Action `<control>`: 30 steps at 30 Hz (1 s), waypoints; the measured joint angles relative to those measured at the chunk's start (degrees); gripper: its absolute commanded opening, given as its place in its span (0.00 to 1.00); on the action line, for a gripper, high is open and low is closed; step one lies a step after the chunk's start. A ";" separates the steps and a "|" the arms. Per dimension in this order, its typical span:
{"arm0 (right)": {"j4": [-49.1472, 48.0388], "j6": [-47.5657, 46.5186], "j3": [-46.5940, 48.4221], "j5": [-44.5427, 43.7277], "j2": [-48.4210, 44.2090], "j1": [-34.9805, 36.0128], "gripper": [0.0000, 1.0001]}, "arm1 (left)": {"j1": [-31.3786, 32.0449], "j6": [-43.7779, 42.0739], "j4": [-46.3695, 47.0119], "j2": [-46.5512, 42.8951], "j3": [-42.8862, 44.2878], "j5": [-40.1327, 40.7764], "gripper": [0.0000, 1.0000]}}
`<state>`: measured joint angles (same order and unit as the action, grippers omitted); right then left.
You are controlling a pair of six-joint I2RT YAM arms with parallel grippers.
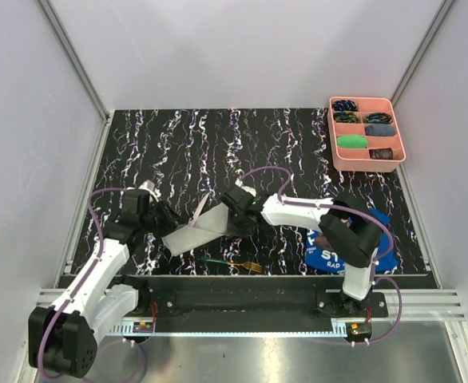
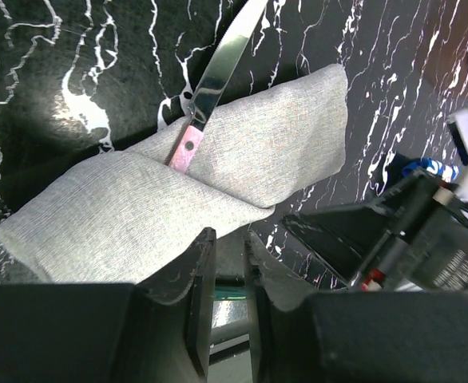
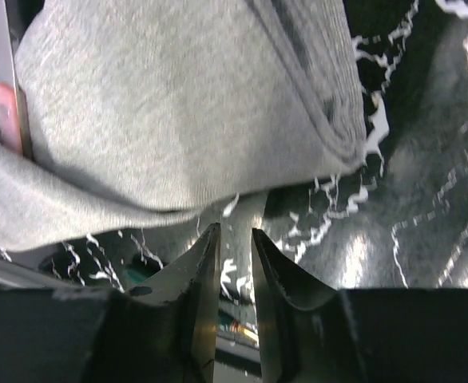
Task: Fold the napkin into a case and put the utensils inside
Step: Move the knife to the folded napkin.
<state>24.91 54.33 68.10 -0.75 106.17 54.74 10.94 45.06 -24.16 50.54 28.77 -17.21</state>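
Black marbled surface [image 1: 298, 159], mid-task: the grey napkin [image 1: 196, 230] lies near its centre, folded into a layered case [image 2: 178, 191]. The pink-handled knife [image 2: 208, 84] is tucked inside, its blade poking out of the case's far end. My left pincer [image 2: 228, 239] sits just left of the case and my right pincer [image 3: 234, 233] just right of it, both with jaws parted a sliver and holding nothing. The green-handled fork [image 1: 230, 262] lies bare on the near side of the case, apart from it. By my reading, the fold is done and one utensil is home. Next I must lift the fork by its slim handle and slide it in beside the knife without dragging the folds open.
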 measured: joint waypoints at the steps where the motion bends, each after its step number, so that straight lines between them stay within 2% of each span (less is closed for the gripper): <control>1: -0.59 0.17 -0.07 0.00 0.59 -0.11 0.30 | -0.11 -0.02 -0.46 -0.55 0.02 0.28 0.23; 8: -4.04 -0.57 1.22 -0.13 3.45 -0.37 0.36 | -0.74 -0.07 -3.26 -1.05 0.50 1.75 0.20; 16: -5.40 -10.38 15.34 -0.76 13.31 -4.37 0.44 | -1.62 -0.02 -6.03 -4.57 0.44 4.59 0.22; 20: -3.08 -15.30 22.25 -2.19 16.52 -6.78 0.54 | -2.45 0.00 -7.37 -5.86 0.44 7.52 0.30; 21: -2.14 -16.09 23.43 -2.73 16.61 -7.08 0.57 | -2.97 0.00 -7.50 -5.51 0.44 8.22 0.37; 22: -1.18 -16.85 24.41 -2.91 16.61 -7.19 0.63 | -3.87 -0.02 -7.50 -4.66 0.44 8.48 0.41; 24: 0.11 -18.05 26.01 -2.99 16.57 -7.21 0.67 | -6.54 -0.11 -7.37 -1.11 1.22 8.39 0.50; 26: 1.03 -18.95 26.18 -2.27 16.24 -7.13 0.71 | -9.07 -0.61 -6.80 4.02 3.45 7.61 0.51; 30: 2.91 -20.39 26.03 0.44 15.63 -7.13 0.73 | -12.68 -1.84 -2.78 16.00 8.98 5.97 0.55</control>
<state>27.81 33.93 94.13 -0.32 121.80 47.62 -1.74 43.22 -26.94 66.54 37.76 -11.25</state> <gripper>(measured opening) 0.712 0.520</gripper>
